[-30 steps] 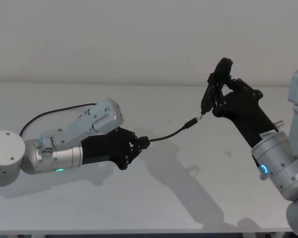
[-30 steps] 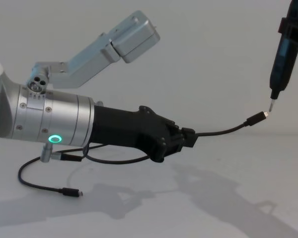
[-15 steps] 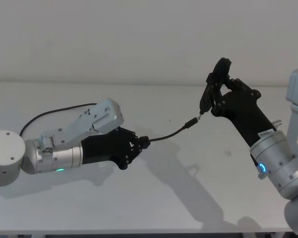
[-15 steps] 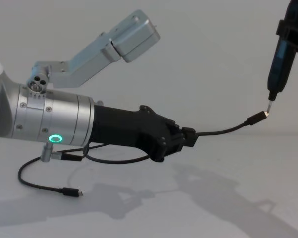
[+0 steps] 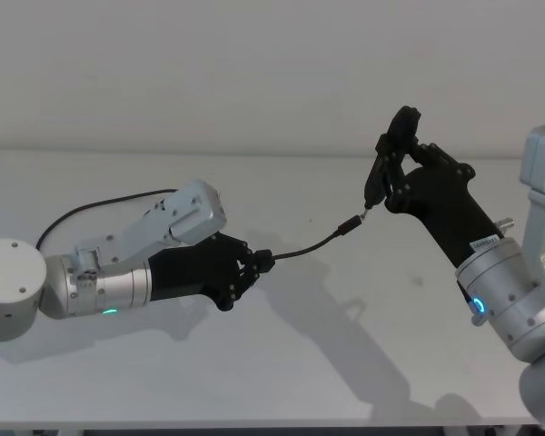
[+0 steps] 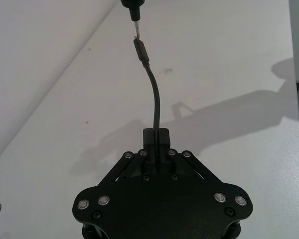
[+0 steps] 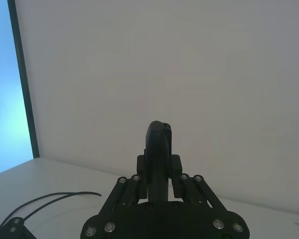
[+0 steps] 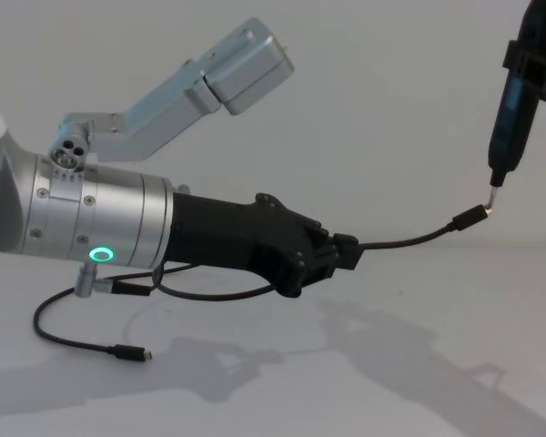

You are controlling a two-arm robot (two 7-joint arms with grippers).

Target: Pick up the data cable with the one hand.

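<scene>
The data cable [image 5: 309, 247] is a thin black lead held off the white table [image 5: 300, 381]. My left gripper [image 5: 262, 262], the one hand with the green ring, is shut on it a short way from one plug [image 5: 348, 225]. That plug [image 8: 470, 218] points up at the metal tip of a narrow black tool [image 8: 514, 109], and they touch or nearly touch. My right gripper [image 5: 395, 177] is shut on that tool [image 7: 158, 149]. The cable's slack [image 8: 209, 296] hangs under the left arm, and its other plug [image 8: 132, 353] lies on the table. In the left wrist view the cable [image 6: 155, 99] runs out from between the shut fingers [image 6: 162, 135].
A loop of the cable [image 5: 82, 211] lies on the table behind the left arm. The left wrist's silver camera housing [image 8: 241, 68] stands above the arm. A plain wall backs the table.
The right arm's tool and the cable's raised plug have edged very slightly to the left. The left gripper holds its place and its grip.
</scene>
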